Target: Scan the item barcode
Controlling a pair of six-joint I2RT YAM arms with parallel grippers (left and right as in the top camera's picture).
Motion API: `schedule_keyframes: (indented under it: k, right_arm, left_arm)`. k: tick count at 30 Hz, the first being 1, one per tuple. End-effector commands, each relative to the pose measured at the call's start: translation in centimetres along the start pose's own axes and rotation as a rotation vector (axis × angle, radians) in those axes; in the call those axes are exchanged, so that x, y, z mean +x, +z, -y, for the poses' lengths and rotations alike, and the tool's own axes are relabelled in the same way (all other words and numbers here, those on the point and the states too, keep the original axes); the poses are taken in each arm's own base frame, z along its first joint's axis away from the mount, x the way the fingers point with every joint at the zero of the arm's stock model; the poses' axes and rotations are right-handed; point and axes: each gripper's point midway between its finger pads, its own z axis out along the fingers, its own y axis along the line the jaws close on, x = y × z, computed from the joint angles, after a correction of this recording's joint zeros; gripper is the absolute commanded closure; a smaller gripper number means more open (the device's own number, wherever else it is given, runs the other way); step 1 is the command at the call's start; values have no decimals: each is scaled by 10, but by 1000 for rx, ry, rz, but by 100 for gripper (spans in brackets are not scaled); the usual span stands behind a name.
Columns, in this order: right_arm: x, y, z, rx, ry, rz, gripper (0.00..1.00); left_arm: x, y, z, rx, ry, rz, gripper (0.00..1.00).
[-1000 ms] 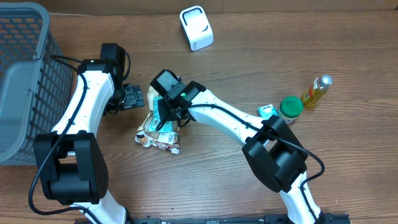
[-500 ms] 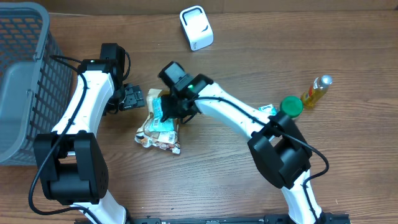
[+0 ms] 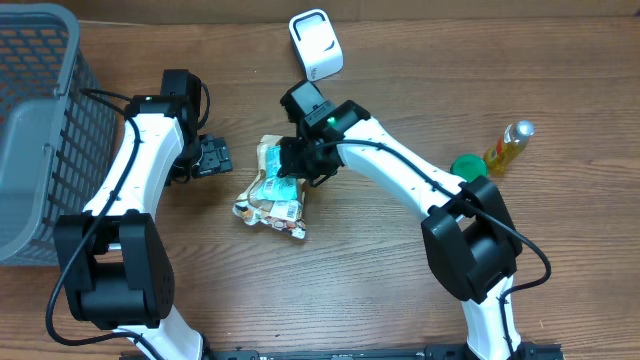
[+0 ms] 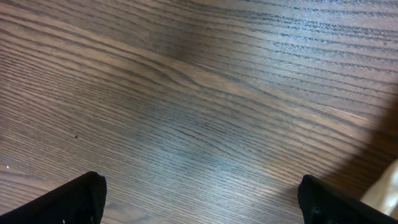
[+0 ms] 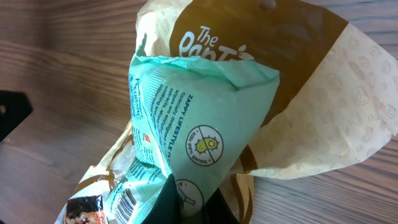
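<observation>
Jaws of the left gripper [image 3: 212,157] stand wide over the table [image 3: 200,290], beside the basket [image 3: 40,110]. The right gripper [image 3: 300,172] pinches the snack bag [image 3: 270,200] between the arms. The right wrist view shows its barcode [image 5: 127,200]. The white scanner [image 3: 316,45] sits behind. The bag lies long-ways, front to back.

Views, three: the whole table [image 3: 380,290] is taken from straight above; its bare wood is faced at close range, looking down, from the left wrist; the snack bag [image 5: 205,124], shared with the overhead view, is framed very near from the right wrist.
</observation>
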Motion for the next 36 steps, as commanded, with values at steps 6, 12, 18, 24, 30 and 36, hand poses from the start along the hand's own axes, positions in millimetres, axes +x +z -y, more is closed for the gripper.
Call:
schedule_keyframes:
  k: [6,12,18,24,30,36]
  right_arm:
    - [0,-16,-40,-16,-99,99,96]
    - [6,-2,-49,21,-153,158,96]
    - [13,17,-55,-7,-186,187,89]
    - [12,20,-51,6,-184,195,80]
    - [12,20,-51,6,-184,195,90]
    - [12,20,-51,6,-184,194,91]
  left_arm:
    - [-5,-6,-2,1,-1,21,0]
    - [-5,-6,-2,1,-1,21,0]
    - [-5,-6,-2,1,-1,21,0]
    - [-5,-6,-2,1,-1,21,0]
    - [-5,-6,-2,1,-1,21,0]
    - [-5,-6,-2,1,-1,21,0]
